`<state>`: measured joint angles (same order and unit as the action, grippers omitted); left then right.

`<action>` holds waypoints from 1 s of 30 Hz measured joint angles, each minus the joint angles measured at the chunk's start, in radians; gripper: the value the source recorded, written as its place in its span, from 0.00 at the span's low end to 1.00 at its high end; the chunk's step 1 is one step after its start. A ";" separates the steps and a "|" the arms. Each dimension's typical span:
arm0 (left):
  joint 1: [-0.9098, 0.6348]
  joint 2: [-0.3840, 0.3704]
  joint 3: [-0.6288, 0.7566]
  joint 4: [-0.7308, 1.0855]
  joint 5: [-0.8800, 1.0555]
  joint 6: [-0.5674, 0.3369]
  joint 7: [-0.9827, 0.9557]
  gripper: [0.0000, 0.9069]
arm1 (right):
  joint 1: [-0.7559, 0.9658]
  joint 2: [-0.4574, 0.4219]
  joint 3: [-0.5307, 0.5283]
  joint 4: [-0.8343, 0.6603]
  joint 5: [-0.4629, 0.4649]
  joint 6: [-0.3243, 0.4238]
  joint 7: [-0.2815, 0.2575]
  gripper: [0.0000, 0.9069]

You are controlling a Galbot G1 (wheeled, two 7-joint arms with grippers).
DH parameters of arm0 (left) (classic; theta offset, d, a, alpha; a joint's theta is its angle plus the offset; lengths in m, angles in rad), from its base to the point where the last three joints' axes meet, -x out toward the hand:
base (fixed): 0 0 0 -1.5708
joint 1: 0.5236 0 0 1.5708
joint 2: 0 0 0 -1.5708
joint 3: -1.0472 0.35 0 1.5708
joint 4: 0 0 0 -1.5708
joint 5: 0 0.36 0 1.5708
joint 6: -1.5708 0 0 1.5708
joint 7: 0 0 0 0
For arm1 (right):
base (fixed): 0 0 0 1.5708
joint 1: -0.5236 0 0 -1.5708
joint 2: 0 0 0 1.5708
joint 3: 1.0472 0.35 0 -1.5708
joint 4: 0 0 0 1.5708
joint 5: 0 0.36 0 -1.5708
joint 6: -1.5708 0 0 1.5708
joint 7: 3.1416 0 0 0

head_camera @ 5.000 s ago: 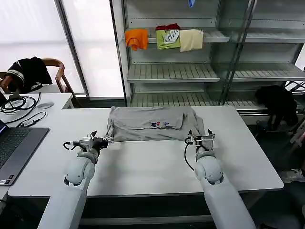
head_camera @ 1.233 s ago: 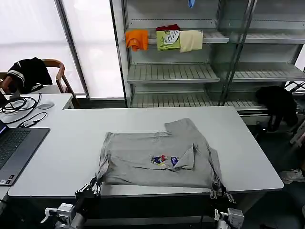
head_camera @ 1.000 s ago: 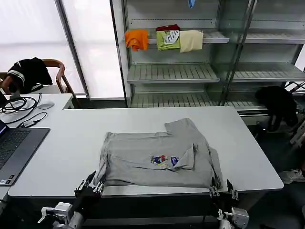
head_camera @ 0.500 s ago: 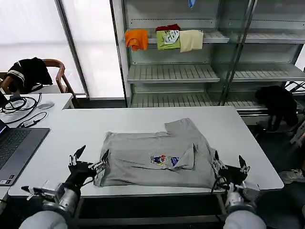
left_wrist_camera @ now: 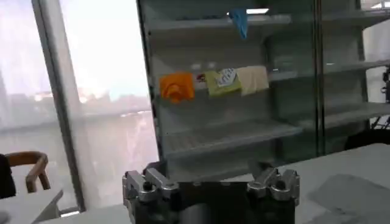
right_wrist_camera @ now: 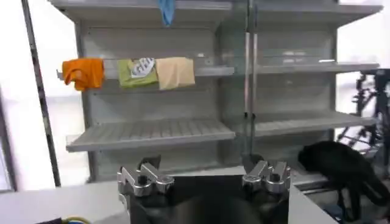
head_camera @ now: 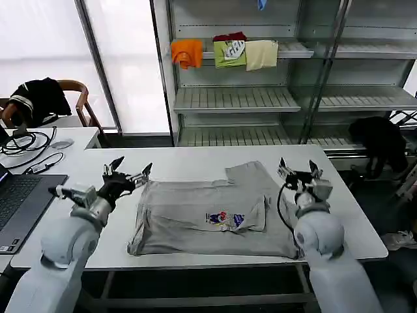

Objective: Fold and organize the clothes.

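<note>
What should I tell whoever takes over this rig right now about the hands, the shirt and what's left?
Left hand: open, holding nothing, raised over the table beside the shirt's far left corner.
Right hand: open, holding nothing, raised near the shirt's far right edge.
Grey shirt: lying mid-table, chest print up, partly folded with one side flap turned over the body; edges uneven, left side bunched.
Done: a first fold is in.
Left: likely further folds, squaring up, then putting it away.
</note>
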<state>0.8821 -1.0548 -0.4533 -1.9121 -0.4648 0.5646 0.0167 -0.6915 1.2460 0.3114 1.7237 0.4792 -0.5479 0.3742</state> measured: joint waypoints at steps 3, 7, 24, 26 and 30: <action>-0.064 -0.017 0.029 0.083 0.005 0.003 0.015 1.00 | 0.096 0.019 -0.031 -0.123 0.002 0.001 -0.039 1.00; -0.135 -0.044 0.062 0.193 0.031 0.005 0.031 1.00 | 0.213 0.055 -0.057 -0.309 -0.009 0.005 -0.083 1.00; -0.213 -0.119 0.110 0.493 0.123 0.010 0.065 1.00 | 0.397 0.188 -0.081 -0.785 -0.134 0.058 -0.202 1.00; -0.211 -0.118 0.114 0.505 0.129 0.010 0.068 1.00 | 0.402 0.197 -0.081 -0.812 -0.146 0.059 -0.206 1.00; -0.205 -0.120 0.122 0.520 0.139 0.010 0.072 1.00 | 0.405 0.215 -0.083 -0.857 -0.166 0.064 -0.210 1.00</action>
<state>0.6767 -1.1745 -0.3309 -1.3918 -0.3261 0.5751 0.0886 -0.2867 1.4607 0.2286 0.8670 0.3129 -0.4844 0.1644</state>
